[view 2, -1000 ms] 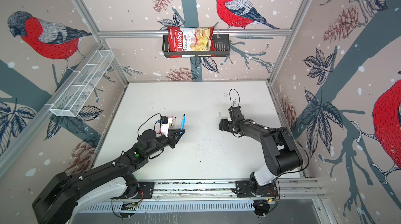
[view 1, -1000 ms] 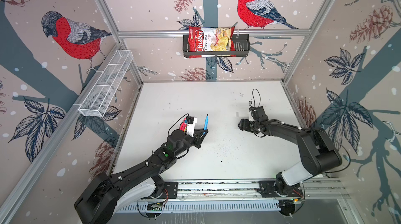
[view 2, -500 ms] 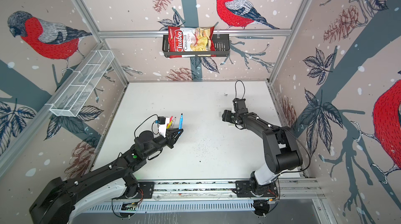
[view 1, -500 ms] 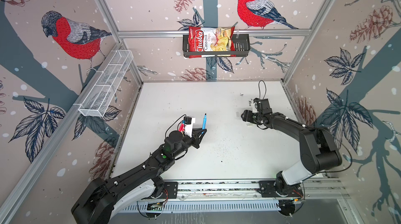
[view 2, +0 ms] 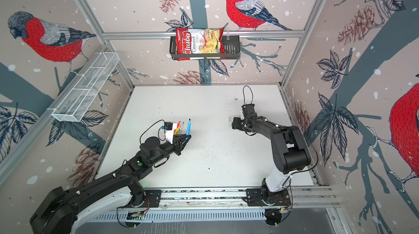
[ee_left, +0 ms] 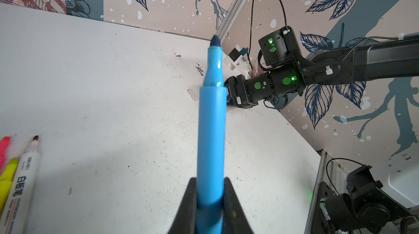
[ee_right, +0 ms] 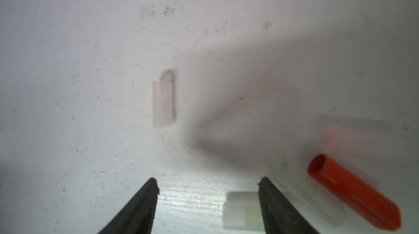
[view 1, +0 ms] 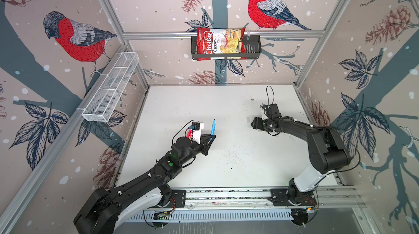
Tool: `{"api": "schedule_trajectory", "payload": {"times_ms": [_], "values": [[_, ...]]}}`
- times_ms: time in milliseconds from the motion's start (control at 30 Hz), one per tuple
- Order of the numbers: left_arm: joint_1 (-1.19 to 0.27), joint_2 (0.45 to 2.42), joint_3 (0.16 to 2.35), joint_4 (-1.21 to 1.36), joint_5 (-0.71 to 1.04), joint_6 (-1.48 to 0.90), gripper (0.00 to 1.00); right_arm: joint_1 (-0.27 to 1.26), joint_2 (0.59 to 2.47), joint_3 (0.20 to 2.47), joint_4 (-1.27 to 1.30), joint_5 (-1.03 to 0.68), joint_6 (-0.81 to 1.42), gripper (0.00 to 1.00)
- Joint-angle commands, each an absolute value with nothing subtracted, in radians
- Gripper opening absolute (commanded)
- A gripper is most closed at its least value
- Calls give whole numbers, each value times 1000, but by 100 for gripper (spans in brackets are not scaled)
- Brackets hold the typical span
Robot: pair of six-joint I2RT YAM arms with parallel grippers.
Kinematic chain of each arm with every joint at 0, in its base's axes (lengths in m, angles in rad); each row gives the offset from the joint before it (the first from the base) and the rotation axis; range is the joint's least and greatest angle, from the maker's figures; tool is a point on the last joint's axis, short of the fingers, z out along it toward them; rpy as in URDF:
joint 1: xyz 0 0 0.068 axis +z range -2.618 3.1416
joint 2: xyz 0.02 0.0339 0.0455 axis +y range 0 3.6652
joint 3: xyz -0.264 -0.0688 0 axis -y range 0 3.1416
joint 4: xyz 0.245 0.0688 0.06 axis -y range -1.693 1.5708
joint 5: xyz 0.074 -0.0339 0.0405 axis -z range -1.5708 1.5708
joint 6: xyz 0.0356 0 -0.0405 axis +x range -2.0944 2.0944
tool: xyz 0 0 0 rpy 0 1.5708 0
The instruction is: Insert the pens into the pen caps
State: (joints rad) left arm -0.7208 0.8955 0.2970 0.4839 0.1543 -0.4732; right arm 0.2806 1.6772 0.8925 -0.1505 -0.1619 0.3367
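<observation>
My left gripper (view 1: 211, 137) (view 2: 187, 137) is shut on the blue pen (view 1: 213, 128) (view 2: 188, 127) (ee_left: 212, 130), whose uncapped dark tip points away from the arm, toward the back. More pens lie beside it on the table: pink (ee_left: 4, 146), yellow (ee_left: 9, 171) and a white-barrelled one (ee_left: 25, 176). My right gripper (view 1: 253, 122) (view 2: 233, 122) (ee_right: 207, 183) is open, low over the white table. A translucent pen cap (ee_right: 163, 103) (ee_left: 192, 92) lies just ahead of it. Another whitish cap (ee_right: 241, 212) rests against one finger (ee_right: 278, 205). A red cap (ee_right: 351, 189) lies outside the jaws.
A black wall basket (view 1: 251, 48) with a chips bag (view 1: 218, 43) hangs on the back wall. A white wire shelf (view 1: 111, 92) is fixed to the left wall. The arms' rail (view 1: 226, 195) runs along the table's front edge.
My right gripper swung toward the back of the table, then came slightly forward and left, still open. The left gripper with the blue pen has barely moved.
</observation>
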Motion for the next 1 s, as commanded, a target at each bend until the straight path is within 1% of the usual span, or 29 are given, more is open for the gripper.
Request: {"api": "schedule_trajectory", "payload": {"times_ms": [0,367,633,700,767,967], "values": [[-719,897,303,504,154,-465,0,282,1680,882,-167,-148,321,72],[-719,911,318,506,164,-457,0,290,1625,803,-165,-137,334,70],[-719,915,322,509,167,-456,0,308,1559,758,-146,-223,343,70],[-719,912,323,505,166,-455,0,305,1531,760,-149,-222,343,70],[-719,907,322,502,165,-456,0,297,1491,775,-160,-198,343,70],[-719,874,312,483,157,-457,0,265,1411,875,-245,-44,328,71]]}}
